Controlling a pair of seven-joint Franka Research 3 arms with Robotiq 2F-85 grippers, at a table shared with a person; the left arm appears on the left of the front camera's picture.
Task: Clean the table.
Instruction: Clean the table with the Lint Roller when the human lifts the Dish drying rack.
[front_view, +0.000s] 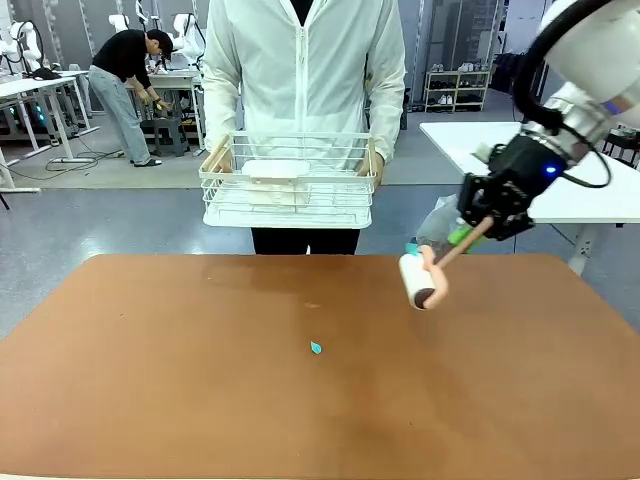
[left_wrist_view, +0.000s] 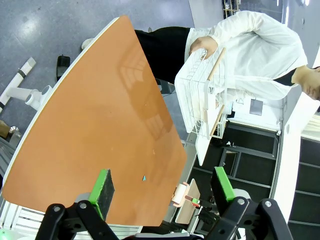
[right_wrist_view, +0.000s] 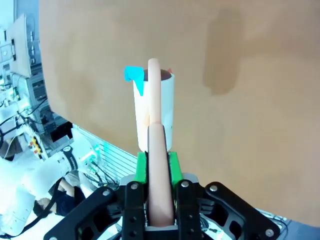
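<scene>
- Spanning the foreground, the table (front_view: 150, 400) sits before a person (front_view: 300, 60) holding a white wire basket (front_view: 340, 185).
- Right gripper (front_view: 478, 228) clamps a lint roller (front_view: 418, 280) by its pink handle above the table's far right.
- Left gripper (left_wrist_view: 162, 185) hangs spread, empty.
- A teal scrap (front_view: 316, 348) lies mid-table.

It looks like a lab. White worktables (front_view: 455, 138) stand on bare grey floor (front_view: 100, 215). Cables (front_view: 95, 155) trail beneath a far bench (front_view: 30, 88).

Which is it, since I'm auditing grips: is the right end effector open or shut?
Shut. In the right wrist view the right end effector has its green pads pressed against the lint roller's pink handle.
</scene>
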